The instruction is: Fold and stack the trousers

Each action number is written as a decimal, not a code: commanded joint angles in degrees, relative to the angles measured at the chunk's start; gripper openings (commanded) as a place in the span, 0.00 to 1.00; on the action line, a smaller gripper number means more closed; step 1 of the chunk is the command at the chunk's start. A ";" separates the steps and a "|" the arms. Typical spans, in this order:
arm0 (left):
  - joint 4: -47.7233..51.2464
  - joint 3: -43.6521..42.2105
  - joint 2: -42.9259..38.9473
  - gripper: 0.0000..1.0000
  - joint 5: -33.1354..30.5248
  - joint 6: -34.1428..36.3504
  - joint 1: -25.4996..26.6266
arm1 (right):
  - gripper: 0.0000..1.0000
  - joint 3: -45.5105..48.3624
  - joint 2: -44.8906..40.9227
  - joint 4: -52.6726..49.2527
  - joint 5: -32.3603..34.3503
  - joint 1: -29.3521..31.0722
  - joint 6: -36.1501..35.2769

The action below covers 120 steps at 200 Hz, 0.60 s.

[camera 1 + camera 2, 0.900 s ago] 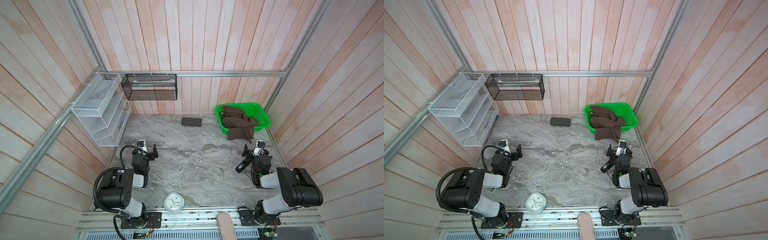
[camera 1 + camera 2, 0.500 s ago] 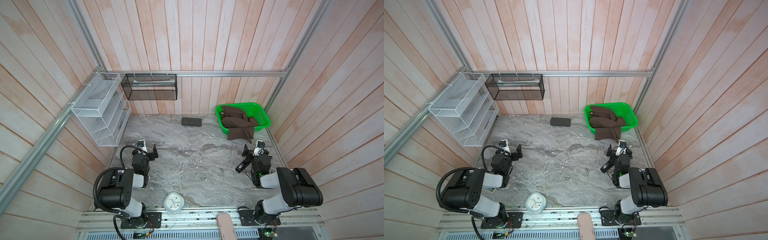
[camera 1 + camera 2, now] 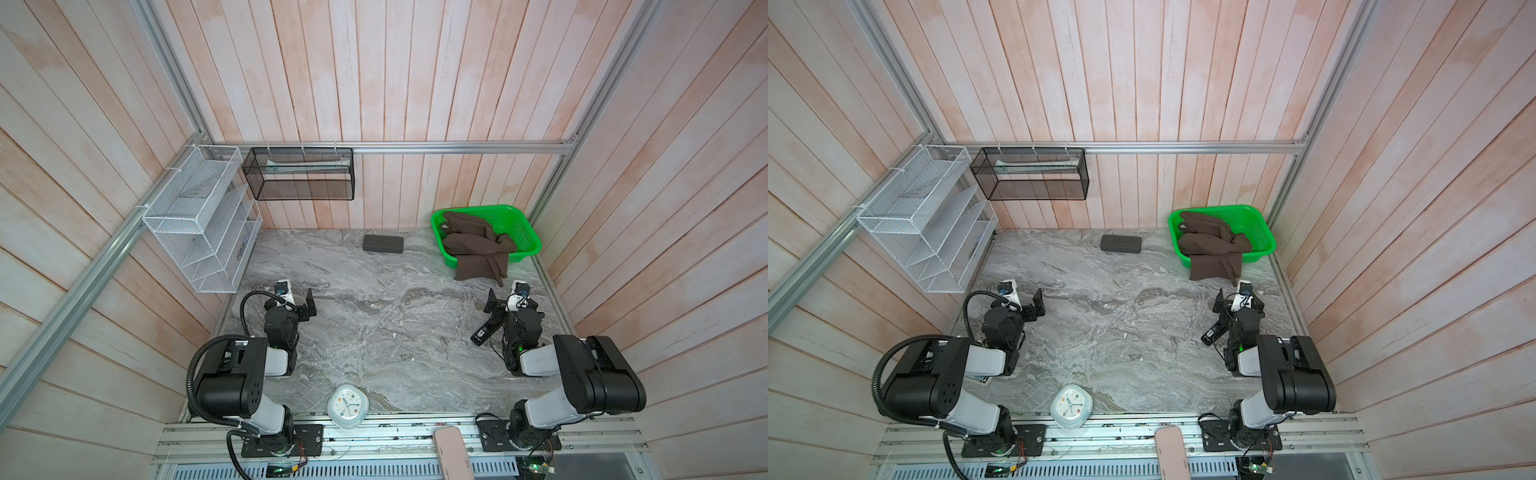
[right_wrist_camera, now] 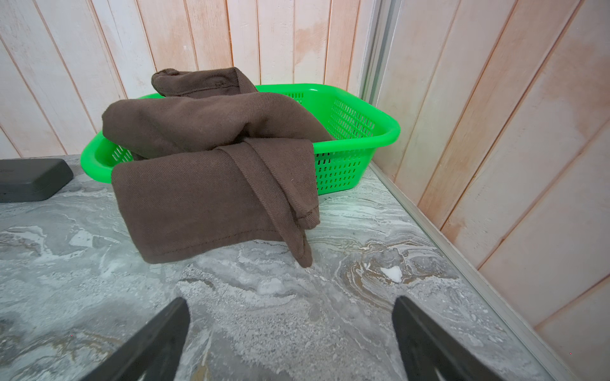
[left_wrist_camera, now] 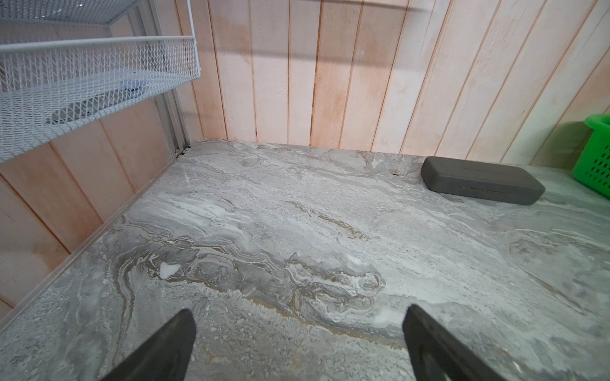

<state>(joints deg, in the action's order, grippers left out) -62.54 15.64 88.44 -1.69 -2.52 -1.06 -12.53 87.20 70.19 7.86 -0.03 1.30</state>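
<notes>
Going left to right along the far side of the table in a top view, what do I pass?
white wire rack → black mesh bin → dark grey case → green basket, with the trousers draped over its front rim.

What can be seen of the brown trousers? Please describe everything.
The trousers are dark brown, of soft matte twill-like cloth with stitched hems. They lie crumpled in the green basket, heaped above its rim; their leg ends hang over its near wall onto the marble table. They are not yet folded.
</notes>
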 commanded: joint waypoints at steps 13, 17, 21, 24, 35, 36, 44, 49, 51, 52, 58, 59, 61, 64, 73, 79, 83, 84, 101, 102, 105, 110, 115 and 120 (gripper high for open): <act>-0.95 0.88 -0.19 1.00 0.90 0.94 -0.08 | 0.98 -1.20 -0.19 -0.60 0.93 -0.01 0.36; -1.07 0.85 -0.21 1.00 0.84 1.04 -0.08 | 0.98 -1.35 -0.07 -0.73 0.56 -0.34 0.48; -1.33 0.79 -0.28 1.00 0.62 0.93 -0.08 | 0.98 -1.38 -0.06 -0.74 -0.29 -0.77 0.80; -1.69 0.80 -0.36 1.00 0.14 0.71 -0.08 | 0.98 -1.36 -0.15 -0.82 -1.02 -1.15 1.06; 3.28 2.10 -3.47 1.00 -2.52 0.01 0.01 | 0.94 -1.25 -0.40 -1.00 -2.09 -1.74 1.51; 4.30 2.37 -3.99 1.00 -2.74 -0.05 0.01 | 0.93 -1.21 -0.38 -0.88 -2.12 -1.73 1.60; 13.93 5.61 -8.30 0.99 -6.11 -0.79 0.55 | 0.82 -1.02 -0.80 1.88 -1.34 -1.48 1.55; 20.80 8.23 -11.06 0.98 -9.30 -1.52 1.05 | 0.80 -1.81 -3.02 -0.97 0.74 -0.27 0.80; 23.50 9.31 -12.03 0.98 -10.50 -1.56 1.30 | 0.80 -2.65 -4.15 -3.03 1.96 0.11 0.59; 24.74 9.84 -12.53 0.97 -11.04 -1.58 1.40 | 0.79 -3.14 -4.71 -4.71 2.46 0.29 0.43; 30.28 12.62 -15.23 0.96 -14.54 -3.83 2.03 | 0.79 -6.60 -8.29 -13.51 5.43 1.68 0.16; 31.08 12.99 -15.67 0.95 -15.03 -4.08 2.12 | 0.79 -7.27 -8.81 -14.83 5.91 1.82 0.27; 32.62 13.71 -16.51 0.95 -16.07 -4.53 2.36 | 0.80 -8.68 -9.70 -18.32 6.79 2.13 0.89; 34.46 14.66 -17.81 0.95 -17.37 -5.22 2.64 | 0.80 -10.88 -11.20 -23.04 8.41 2.39 2.99; 39.10 16.90 -21.59 0.95 -19.30 -7.20 3.43 | 0.80 -18.15 -14.42 -36.43 9.30 2.26 9.94; 42.09 18.26 -23.76 0.93 -18.79 -8.62 3.66 | 0.79 -22.06 -15.58 -42.69 8.69 2.42 12.56; 44.39 19.35 -25.14 0.92 -18.54 -9.85 3.77 | 0.78 -24.75 -16.13 -46.19 8.09 2.60 13.89; 45.07 19.70 -25.41 0.92 -18.53 -10.21 3.87 | 0.78 -25.40 -16.24 -46.90 7.94 2.63 14.25; 60.72 27.99 -27.62 0.89 -17.44 -16.23 4.30 | 0.77 -34.83 -16.42 -59.42 7.22 3.72 19.68; 61.54 28.46 -27.62 0.89 -17.14 -16.34 4.31 | 0.77 -35.36 -16.35 -59.84 6.98 3.72 19.96; 63.68 29.94 -27.51 0.89 -16.20 -16.64 4.31 | 0.77 -37.29 -15.95 -62.23 6.48 3.74 20.85; 67.27 32.21 -27.18 0.89 -14.47 -16.87 4.33 | 0.77 -39.85 -14.97 -66.50 5.84 3.72 22.13; 70.68 34.43 -26.59 0.89 -12.99 -17.25 4.31 | 0.77 -43.14 -13.92 -70.12 5.03 3.74 23.35; 73.89 36.66 -25.87 0.89 -11.42 -17.62 4.29 | 0.77 -46.48 -12.71 -73.60 4.05 3.73 24.18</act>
<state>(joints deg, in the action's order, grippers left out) -14.81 45.04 60.64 -16.05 -13.96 3.05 -48.75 71.46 24.12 13.34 3.22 15.90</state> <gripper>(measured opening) 0.888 0.770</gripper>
